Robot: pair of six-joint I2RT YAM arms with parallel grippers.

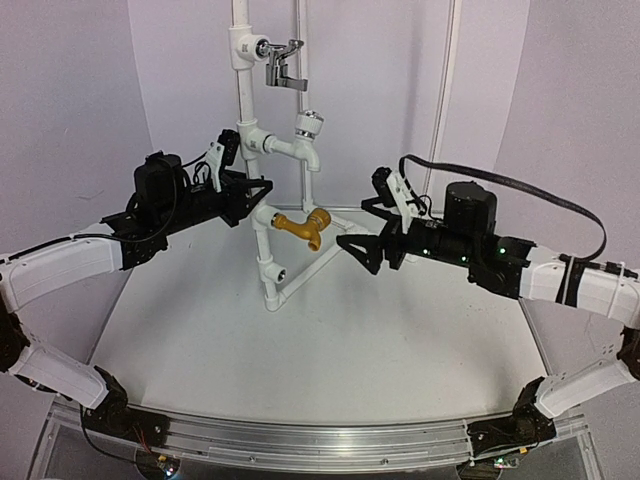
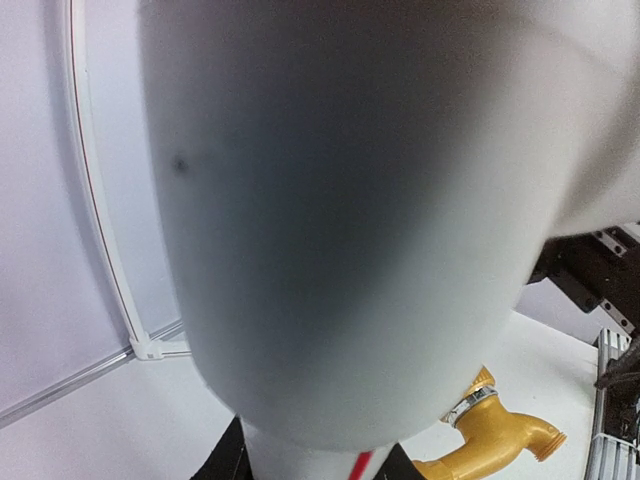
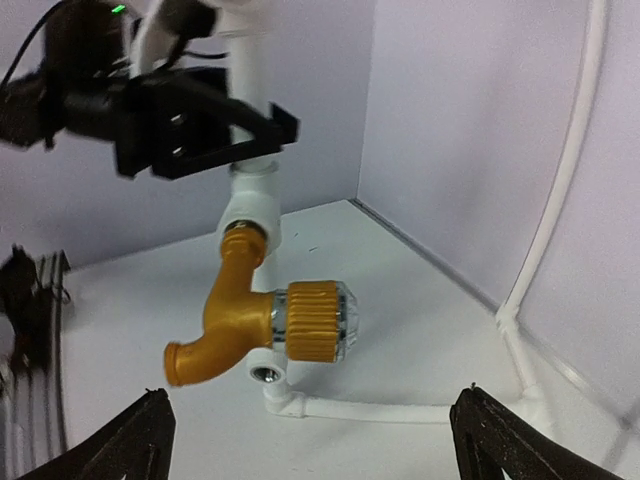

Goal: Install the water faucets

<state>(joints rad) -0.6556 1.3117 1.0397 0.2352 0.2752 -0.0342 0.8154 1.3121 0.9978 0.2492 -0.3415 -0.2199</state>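
The golden-brass faucet [image 1: 303, 228] sits screwed into a white elbow of the upright white pipe frame [image 1: 243, 90], its spout pointing forward and down. In the right wrist view the faucet [image 3: 225, 320] shows a ribbed golden knob with a clear silvery cap [image 3: 318, 322]. My right gripper [image 1: 360, 245] is open and empty, just right of the faucet and not touching it; its fingertips [image 3: 135, 445] stand wide apart. My left gripper [image 1: 255, 192] is shut on the white pipe [image 2: 340, 220] just above the elbow. The faucet [image 2: 495, 440] shows at the lower right of that view.
A chrome lever tap [image 1: 283, 62] and a white plastic tap [image 1: 308, 135] sit higher on the frame. An open threaded socket [image 3: 265, 375] lies below the golden faucet. The frame's thin base pipes [image 3: 400, 408] run along the table. Purple walls close in behind.
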